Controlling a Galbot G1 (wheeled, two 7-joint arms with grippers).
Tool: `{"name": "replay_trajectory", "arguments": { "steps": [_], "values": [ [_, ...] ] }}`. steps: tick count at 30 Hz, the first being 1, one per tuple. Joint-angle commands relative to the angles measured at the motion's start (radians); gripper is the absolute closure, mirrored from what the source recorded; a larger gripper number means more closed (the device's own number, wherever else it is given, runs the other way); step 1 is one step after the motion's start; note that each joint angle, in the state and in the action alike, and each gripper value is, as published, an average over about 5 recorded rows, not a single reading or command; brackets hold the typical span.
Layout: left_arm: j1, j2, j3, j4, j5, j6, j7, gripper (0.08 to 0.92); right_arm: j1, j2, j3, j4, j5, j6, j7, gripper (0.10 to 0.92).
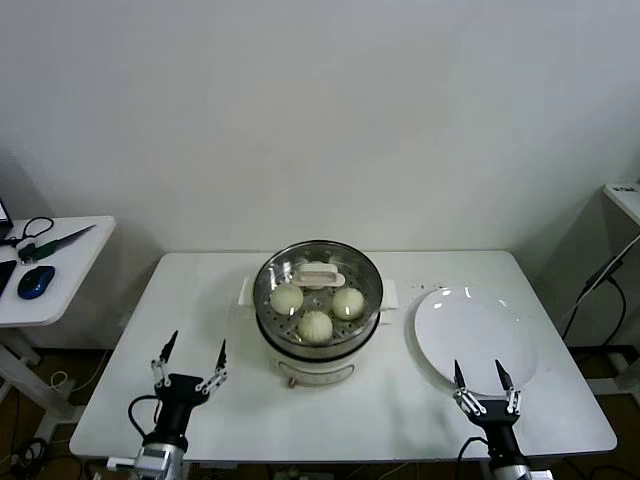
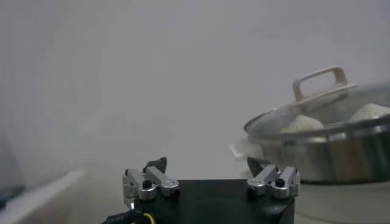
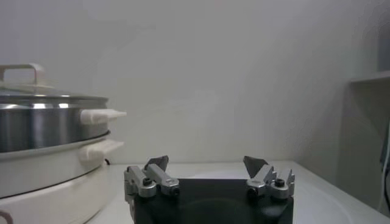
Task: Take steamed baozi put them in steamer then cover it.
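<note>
Both grippers, left gripper (image 1: pixel 190 352) and right gripper (image 1: pixel 482 373), gape wide and empty at the white desk (image 1: pixel 200 300) front edge; the lidded round steel steamer (image 1: pixel 318 312) sits between them, nearer the left.

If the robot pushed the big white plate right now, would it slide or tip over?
The plate would probably slide rather than tip: it lies flat and low on the smooth white table. It looks glossy, so likely slippery to grasp. Its near rim appears close to the table's front edge, so a push that way might send it off, and it could break.
</note>
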Motion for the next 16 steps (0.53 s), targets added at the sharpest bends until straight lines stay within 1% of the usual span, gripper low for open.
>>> {"name": "replay_trajectory", "arguments": {
  "steps": [1, 9, 16],
  "values": [
    [0.071, 0.008, -0.039, 0.119, -0.188, -0.155, -0.01, 0.177, 0.002, -0.005, -0.015, -0.008, 0.014, 0.005, 0.005, 0.203],
    [0.047, -0.002, -0.033, 0.126, -0.239, -0.163, 0.016, 0.177, 0.005, -0.007, -0.025, -0.014, 0.01, 0.004, 0.004, 0.203],
    [0.043, -0.005, -0.032, 0.125, -0.246, -0.165, 0.02, 0.177, 0.002, -0.009, -0.025, -0.011, 0.01, 0.003, 0.004, 0.203]
  ]
}}
